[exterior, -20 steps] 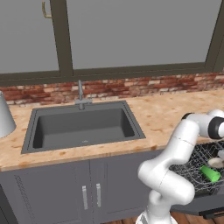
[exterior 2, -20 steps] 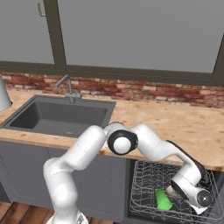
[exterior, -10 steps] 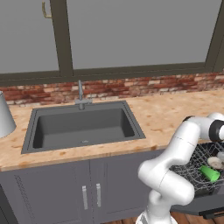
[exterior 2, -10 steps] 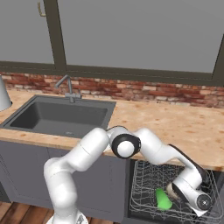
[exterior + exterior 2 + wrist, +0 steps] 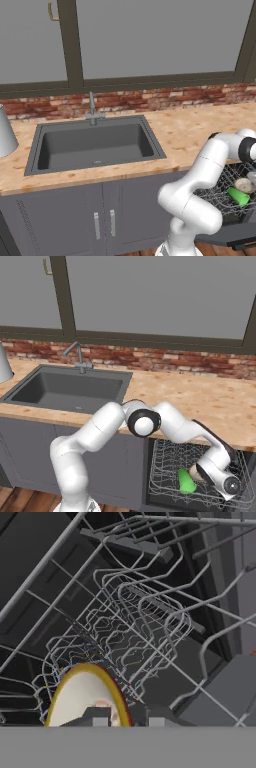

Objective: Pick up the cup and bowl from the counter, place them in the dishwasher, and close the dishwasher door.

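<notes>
since a second ago the arm has barely shifted. left base view: bowl beside cup in the rack. right base view: same. hand view: gripper straddles the bowl's rim; grip unclear.

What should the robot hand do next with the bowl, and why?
Probably open a bit wider and lift away. The bowl sits in the dishwasher rack beside the cup, with the gripper right against its rim.
</notes>
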Available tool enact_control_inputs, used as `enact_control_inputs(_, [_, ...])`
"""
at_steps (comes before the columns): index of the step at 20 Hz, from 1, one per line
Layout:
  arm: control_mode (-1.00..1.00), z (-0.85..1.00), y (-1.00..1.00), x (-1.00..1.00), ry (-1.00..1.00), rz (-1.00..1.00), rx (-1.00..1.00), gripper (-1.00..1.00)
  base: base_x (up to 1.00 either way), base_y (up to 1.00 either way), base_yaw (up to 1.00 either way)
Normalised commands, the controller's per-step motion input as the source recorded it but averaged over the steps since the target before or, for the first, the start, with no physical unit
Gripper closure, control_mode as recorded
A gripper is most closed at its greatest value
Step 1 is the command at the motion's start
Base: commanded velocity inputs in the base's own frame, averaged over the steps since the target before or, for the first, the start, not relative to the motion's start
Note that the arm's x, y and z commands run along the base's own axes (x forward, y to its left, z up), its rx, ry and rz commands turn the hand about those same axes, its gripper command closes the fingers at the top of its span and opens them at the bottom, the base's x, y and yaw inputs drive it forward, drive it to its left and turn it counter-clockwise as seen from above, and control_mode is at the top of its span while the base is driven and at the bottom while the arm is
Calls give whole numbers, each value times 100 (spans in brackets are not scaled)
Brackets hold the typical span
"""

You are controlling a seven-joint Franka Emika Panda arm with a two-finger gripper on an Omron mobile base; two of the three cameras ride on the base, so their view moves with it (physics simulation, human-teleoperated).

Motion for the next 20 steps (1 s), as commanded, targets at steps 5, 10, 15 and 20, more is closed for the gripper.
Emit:
enact_control_inputs(5, [-100,29,-17,-6,-15,0,-7,-100,0,0,0])
enact_control_inputs(10, [-100,76,-3,5,-13,0,-14,-100,0,0,0])
enact_control_inputs(15, [-100,80,4,36,0,0,-8,-100,0,0,0])
enact_control_inputs(20, [-100,24,8,18,12,0,-13,-100,0,0,0])
